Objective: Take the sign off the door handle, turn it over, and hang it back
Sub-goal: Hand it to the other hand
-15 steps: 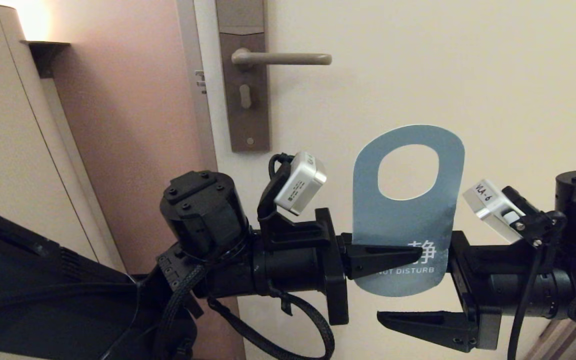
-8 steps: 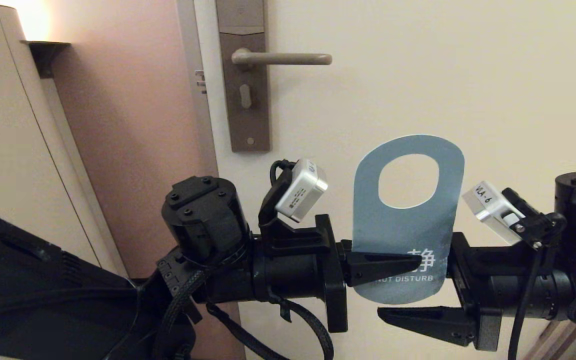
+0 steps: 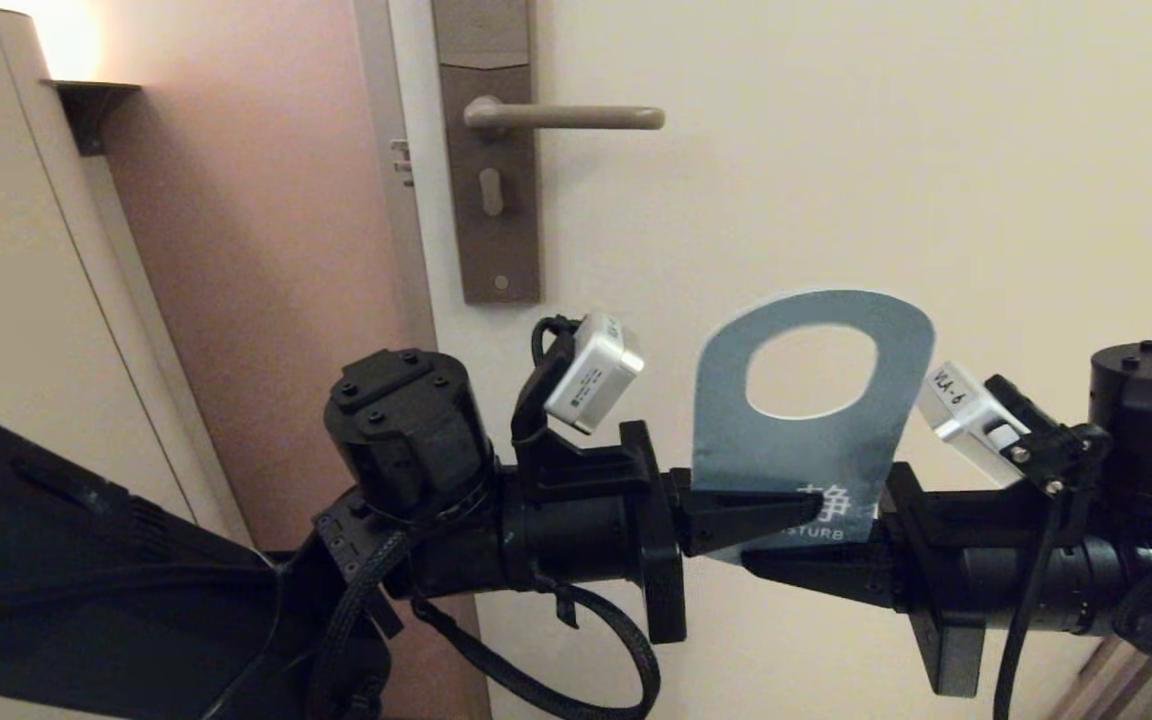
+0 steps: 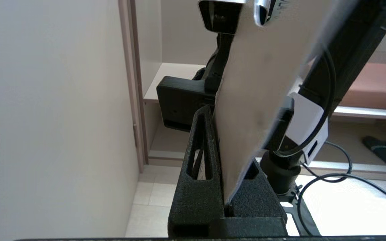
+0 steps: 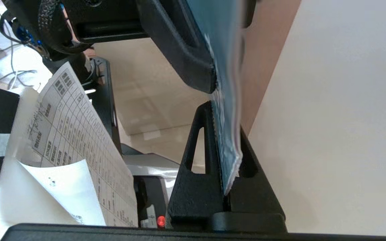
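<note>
Lighting: dim, warm; glow from wall lamp [image 3: 66,40] upper left. Wrist views: brighter, sign [image 4: 263,83] edges blurred.

Sign [image 3: 816,440], blue face toward head camera: white Chinese character "静" near lower edge, beneath it partial word "ISTURB"; rest hidden behind left claw [image 3: 786,512].
White camera module [image 3: 956,415] on right wrist: label "VLA-6".
Printed sheet [image 5: 79,140] in right wrist view: ruled table, handwriting, too small to read.
</note>
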{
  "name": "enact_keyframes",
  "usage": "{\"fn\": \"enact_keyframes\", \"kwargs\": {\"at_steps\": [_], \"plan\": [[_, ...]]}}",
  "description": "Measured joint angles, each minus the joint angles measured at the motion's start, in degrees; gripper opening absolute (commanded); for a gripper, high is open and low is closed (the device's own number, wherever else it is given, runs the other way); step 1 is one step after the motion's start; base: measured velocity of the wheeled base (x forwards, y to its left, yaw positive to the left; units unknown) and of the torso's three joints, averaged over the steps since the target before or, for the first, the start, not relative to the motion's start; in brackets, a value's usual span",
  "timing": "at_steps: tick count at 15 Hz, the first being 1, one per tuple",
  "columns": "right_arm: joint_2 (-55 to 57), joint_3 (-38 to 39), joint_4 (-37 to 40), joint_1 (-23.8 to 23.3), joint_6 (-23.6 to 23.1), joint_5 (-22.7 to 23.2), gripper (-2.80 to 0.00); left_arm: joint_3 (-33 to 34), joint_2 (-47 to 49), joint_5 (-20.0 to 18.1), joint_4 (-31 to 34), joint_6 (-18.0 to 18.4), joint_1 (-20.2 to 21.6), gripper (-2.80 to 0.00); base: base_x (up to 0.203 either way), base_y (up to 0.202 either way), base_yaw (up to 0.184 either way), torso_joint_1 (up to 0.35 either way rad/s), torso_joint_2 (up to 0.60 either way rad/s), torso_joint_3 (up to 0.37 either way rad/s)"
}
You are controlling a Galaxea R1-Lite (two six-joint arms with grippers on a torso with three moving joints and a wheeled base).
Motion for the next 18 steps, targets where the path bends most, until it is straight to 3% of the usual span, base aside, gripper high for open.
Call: {"fn": "enact_keyframes", "kwargs": {"at_steps": [9,10,18], "plan": [[0.58,-0.07,-0.03,-0.02,-0.09,-0.26,-2.80,0.67,0.71,-0.96,-0.24,-0.09,-0.09,-2.80,0.000,0.000,0.000,0.000,0.00,0.000],[0.61,0.00,0.00,-0.02,-0.06,-0.22,-2.80,1.16,0.68,-1.22,-0.42,-0.08,-0.12,0.00,0.000,0.000,0.000,0.000,0.00,0.000],[0.51,0.28,-0.39,-0.05,-0.06,-0.37,-2.80,2.41,0.71,-2.70,-3.28,-0.08,-0.21,0.00,0.000,0.000,0.000,0.000,0.00,0.000]]}}
